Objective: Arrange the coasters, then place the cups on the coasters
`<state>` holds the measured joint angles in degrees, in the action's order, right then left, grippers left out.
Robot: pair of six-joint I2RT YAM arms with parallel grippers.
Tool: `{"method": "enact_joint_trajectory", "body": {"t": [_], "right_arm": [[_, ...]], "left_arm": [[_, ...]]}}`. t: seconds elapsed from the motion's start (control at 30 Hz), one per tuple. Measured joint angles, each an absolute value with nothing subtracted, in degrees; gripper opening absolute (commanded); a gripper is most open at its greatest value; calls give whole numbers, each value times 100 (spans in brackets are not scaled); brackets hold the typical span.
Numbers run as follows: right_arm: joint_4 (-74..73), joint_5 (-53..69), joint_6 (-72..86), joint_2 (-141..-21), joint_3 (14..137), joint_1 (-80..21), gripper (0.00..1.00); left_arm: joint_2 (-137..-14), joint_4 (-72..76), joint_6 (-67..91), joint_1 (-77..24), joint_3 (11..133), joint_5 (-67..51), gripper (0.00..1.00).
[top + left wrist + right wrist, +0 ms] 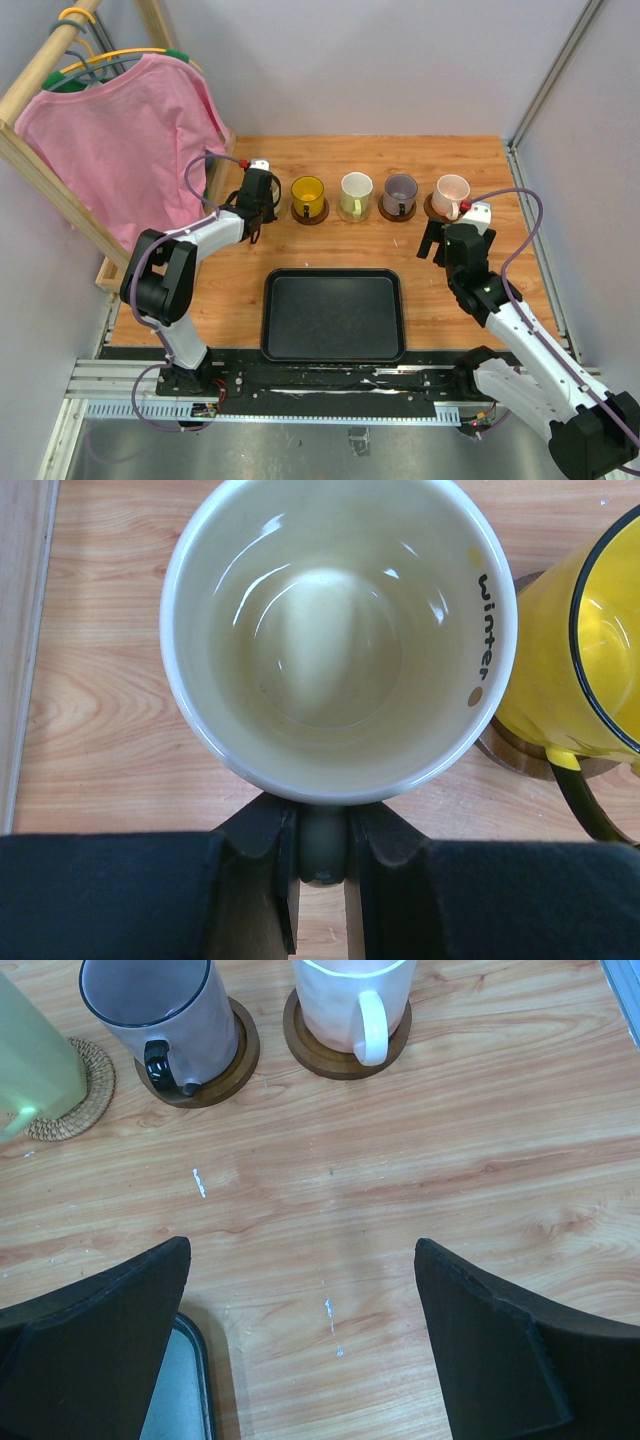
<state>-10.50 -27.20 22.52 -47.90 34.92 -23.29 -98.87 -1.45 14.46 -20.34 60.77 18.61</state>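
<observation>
Nearest me, by the near edge of the surface (pixel 480 300), lies the black tray (pixel 333 315), one of it. Just beyond its far-right corner my right pincer (pixel 302 1260) hangs spread wide with nothing in it, short of the pink cup (pixel 350 1000). My left pincer (pixel 322 828) is pressed onto the handle (pixel 323 855) of the cream cup (pixel 335 630), which sits at the left end of the row, just beside the yellow cup (pixel 580 650). I cannot tell whether it stands on the wood, on a coaster, or hangs lifted. I count five cups, in a line parallel to the far edge: cream, yellow, whitish-green cup (pixel 355 192), greyish-purple cup (pixel 160 1010), pink. I count four coasters: dark brown ones under the yellow (pixel 510 755), the purple (pixel 238 1060) and the pink (pixel 298 1045), and a tan woven one (pixel 85 1090) under the green. A fifth I cannot see. I judge these cups stiff, glazed and slick, light enough but breakable. The handle is the sure hold, though a cup pinched there may swing, so I would set it down slowly. The coasters look thin, light and flat, awkward to lift except by an edge.
</observation>
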Motion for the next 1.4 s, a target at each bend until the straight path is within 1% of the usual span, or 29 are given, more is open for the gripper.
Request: {"method": "enact_joint_trajectory", "body": {"t": [1.07, 1.4], "right_arm": [[-1050, -2596, 2346, -4794, 3492, -2322, 95], [-1048, -2550, 2370, -4799, 3479, -2322, 95]], "left_arm": [[-10064, 8, 1468, -2032, 6016, 1900, 0], [-10136, 121, 1544, -2032, 5959, 1953, 6]]}}
